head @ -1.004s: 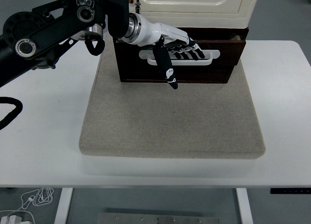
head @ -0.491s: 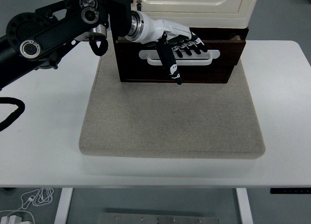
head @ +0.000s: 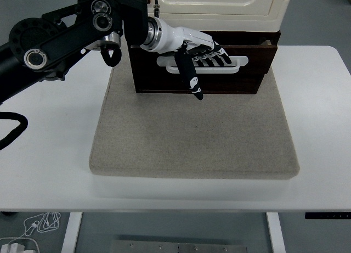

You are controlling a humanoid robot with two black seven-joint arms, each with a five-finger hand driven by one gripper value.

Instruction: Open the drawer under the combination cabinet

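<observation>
Head view from high on our side shows the white table (head: 49, 154) filling most of the frame, grey floor visible past its edges and a tangle of white cable (head: 33, 231) below its near left corner. On it lies a beige mat (head: 192, 138), and at the mat's far end stands the combination cabinet (head: 219, 3), its cream upper body cut off by the top of the picture. Beneath it sits the dark wooden drawer (head: 241, 80), its front standing slightly forward of the frame behind. Our black left arm (head: 60, 36) reaches in from the left edge. Our left hand (head: 192, 52) has its four fingers (head: 219, 60) hooked into the white slot handle (head: 236, 66), while the thumb (head: 189, 77) points down over the drawer front. Against half a second earlier, the hand has pulled back a touch leftward and nearer, the thumb tip lower left. How deep the fingertips sit in the slot we cannot make out
</observation>
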